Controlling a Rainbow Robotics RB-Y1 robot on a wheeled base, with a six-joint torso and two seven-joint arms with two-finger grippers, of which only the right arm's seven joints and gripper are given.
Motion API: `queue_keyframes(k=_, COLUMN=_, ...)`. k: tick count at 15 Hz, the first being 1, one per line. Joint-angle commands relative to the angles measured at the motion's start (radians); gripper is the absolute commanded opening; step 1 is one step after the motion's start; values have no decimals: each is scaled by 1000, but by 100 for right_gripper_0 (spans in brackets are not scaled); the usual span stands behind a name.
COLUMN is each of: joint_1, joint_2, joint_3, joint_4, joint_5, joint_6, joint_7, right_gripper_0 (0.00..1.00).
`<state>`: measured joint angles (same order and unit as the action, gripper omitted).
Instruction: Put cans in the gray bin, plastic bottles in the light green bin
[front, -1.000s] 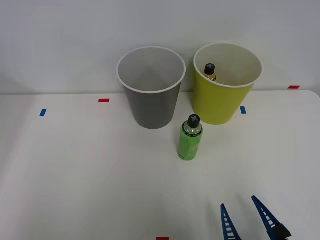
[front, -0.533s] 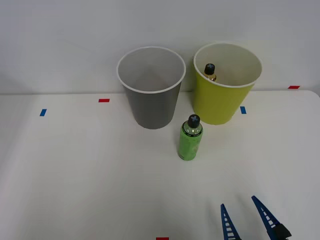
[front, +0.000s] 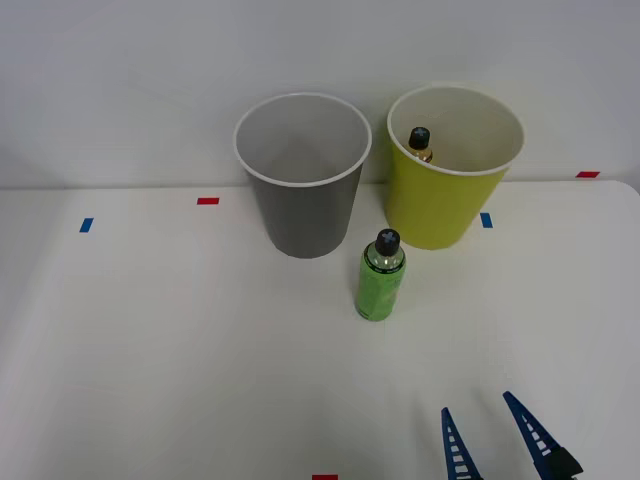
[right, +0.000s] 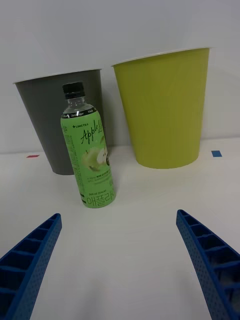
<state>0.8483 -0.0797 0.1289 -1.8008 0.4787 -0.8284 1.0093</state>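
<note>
Nothing has moved since the earlier frames: the green bottle (front: 380, 277), both bins and the right gripper (front: 497, 440) are found exactly where they were. The green bottle is stood upright on the table (front: 150, 350), just in front of the gap between the gray bin (front: 303, 178) and the light green bin (front: 454, 168), which are set side by side toward the table's far edge, close together. A second bottle (front: 420, 143), black-capped with an amber neck, is seen inside the light green bin, so that part of the sorting can be judged done. No can is seen on the table, and the gray bin's visible inside looks bare. The green bottle appears to be left free-standing and clear of both bins so that it can be reached from the near side. The right gripper is held low near the table's near edge, toward its right side, well apart from the bottle and pointed toward the far edge. Its fingers (right: 30, 260) are spread wide and nothing is gripped; in the wrist view the bottle (right: 89, 150) is framed between them, nearer one finger than the other, which suggests an approach is being lined up.
</note>
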Motion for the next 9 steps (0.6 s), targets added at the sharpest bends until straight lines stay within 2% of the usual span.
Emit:
queue_keyframes(k=1, joint_1=0, joint_2=0, joint_3=0, joint_4=0, joint_5=0, joint_6=0, joint_7=0, right_gripper_0=78)
queue_keyframes(k=9, joint_1=0, joint_2=0, joint_3=0, joint_4=0, joint_5=0, joint_6=0, joint_7=0, right_gripper_0=78)
